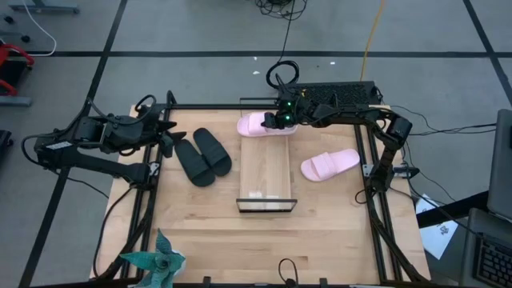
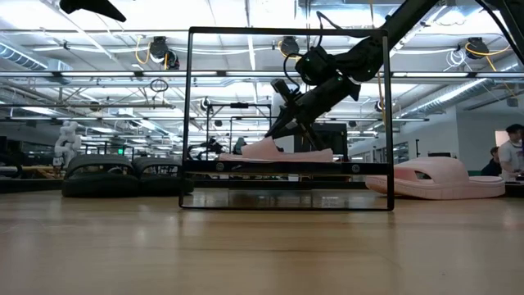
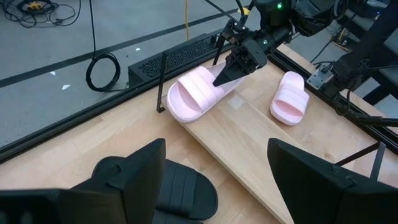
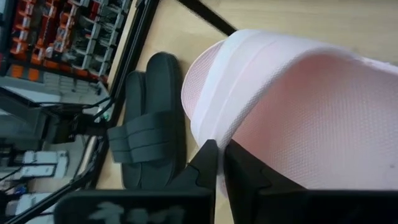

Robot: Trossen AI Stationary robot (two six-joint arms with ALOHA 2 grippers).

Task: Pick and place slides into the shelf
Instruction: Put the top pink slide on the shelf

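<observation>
Pale pink wide-strapped slide [image 1: 260, 124] at the shelf's [image 1: 266, 172] far end, pinched in right gripper [image 1: 282, 120].

Even, bright indoor light falls across every view. In the low view, long ceiling light strips [image 2: 246, 51] glow overhead, and the wooden tabletop [image 2: 262, 246] at the bottom of the frame is soft and out of focus. From above, shadows are faint and short. In the left wrist view, the dark fingers [image 3: 130, 174] at the bottom edge are blurred.
</observation>
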